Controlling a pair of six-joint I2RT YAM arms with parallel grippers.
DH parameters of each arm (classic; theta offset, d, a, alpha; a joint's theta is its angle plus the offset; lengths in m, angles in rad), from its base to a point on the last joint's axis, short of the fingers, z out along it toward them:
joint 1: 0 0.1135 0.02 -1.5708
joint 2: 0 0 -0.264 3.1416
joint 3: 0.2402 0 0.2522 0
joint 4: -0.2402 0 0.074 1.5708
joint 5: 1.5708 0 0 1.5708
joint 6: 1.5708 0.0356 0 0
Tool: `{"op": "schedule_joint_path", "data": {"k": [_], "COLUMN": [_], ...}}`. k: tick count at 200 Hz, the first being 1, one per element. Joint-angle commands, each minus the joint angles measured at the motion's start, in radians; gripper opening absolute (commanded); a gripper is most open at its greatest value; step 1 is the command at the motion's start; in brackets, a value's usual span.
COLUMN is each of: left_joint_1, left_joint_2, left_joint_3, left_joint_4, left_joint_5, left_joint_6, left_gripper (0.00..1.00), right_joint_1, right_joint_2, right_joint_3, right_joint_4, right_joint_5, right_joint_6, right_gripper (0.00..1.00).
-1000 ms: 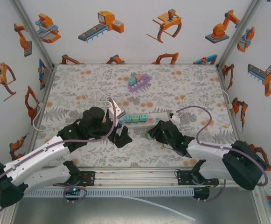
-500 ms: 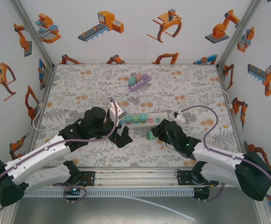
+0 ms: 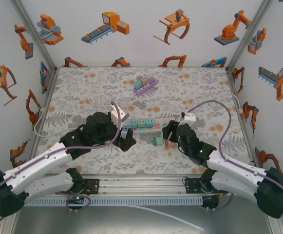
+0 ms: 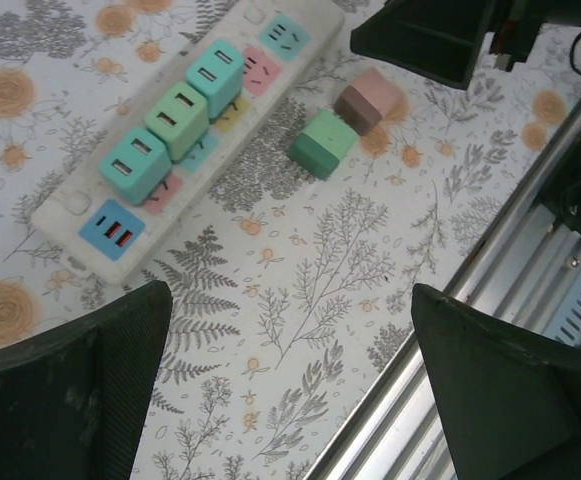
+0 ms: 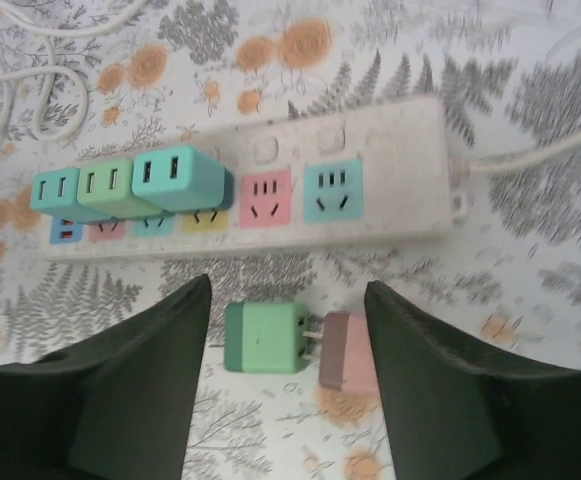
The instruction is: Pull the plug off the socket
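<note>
Task thing: the green plug (image 5: pixel 263 338) is out of its socket. We see it lying on its side on the table (image 3: pixel 83 87), just beside the near edge of the power strip (image 5: pixel 390 150).
Green plug, prongs: we see them pointing toward a pink-brown plug (image 5: pixel 350 350) that lies right next to it. In the left wrist view the two blocks meet corner to corner.
Right end effector (image 5: pixel 287 292): its fingers are spread and hang over the two loose plugs. We see it pinching neither, and both plugs rest on the table.
Left end effector (image 4: pixel 290 400): its fingers are spread wide with nothing between them. It sits over bare table near the end of the strip that has the blue USB socket (image 4: pixel 110 230).
Power strip: we see a long white bar lying across the middle of the table. Its cord (image 5: pixel 540 147) leaves at the end on the right arm's side.
Seated on the strip: three USB adapters (image 5: pixel 110 185) stand side by side in teal, green and teal, toward the left arm's end.
Open sockets: next to the adapters we see a pink socket (image 5: pixel 267 197) and then a teal socket (image 5: pixel 332 190), both with nothing plugged in.
Table surface: it has a floral print in grey and orange.
Far side of the table: a purple power strip (image 3: pixel 148 87) with a teal block on it lies well apart from both arms.
</note>
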Motion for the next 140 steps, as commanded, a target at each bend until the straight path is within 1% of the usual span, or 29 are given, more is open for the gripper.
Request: {"op": "schedule_joint_path", "data": {"k": [1,16,30,43,69,94,105,140], "left_joint_1": [-0.004,-0.003,-0.003,-0.001,0.006,0.025,0.041,0.096], "left_joint_2": [-0.031,-0.043,-0.057,-0.071,-0.088,-0.08,-0.069,-0.043], "left_joint_3": [-0.02,-0.027,-0.036,-0.045,-0.07,-0.092,-0.099,-0.116], "left_joint_4": [0.015,0.004,-0.008,-0.008,0.001,0.011,0.006,0.004], "left_joint_5": [-0.139,-0.212,-0.276,-0.33,-0.401,-0.47,-0.494,-0.494], "left_joint_6": [-0.046,-0.063,-0.081,-0.098,-0.13,-0.169,-0.181,-0.214], "left_gripper": [0.97,0.97,0.97,0.97,0.97,0.97,0.97,0.97], "right_joint_1": [0.003,0.002,-0.001,-0.006,-0.016,-0.038,-0.045,-0.09], "right_joint_2": [-0.001,0.021,0.051,0.084,0.164,0.239,0.272,0.389], "right_joint_3": [0.037,0.033,0.031,0.045,0.093,0.137,0.181,0.352], "right_joint_4": [0.137,0.237,0.321,0.355,0.354,0.314,0.242,0.033], "right_joint_5": [0.043,0.002,-0.078,-0.16,-0.321,-0.516,-0.582,-0.692], "right_joint_6": [-0.343,-0.514,-0.67,-0.802,-1.002,-1.186,-1.253,-1.382], "right_gripper": [0.68,0.77,0.82,0.85,0.89,0.9,0.9,0.9]}}
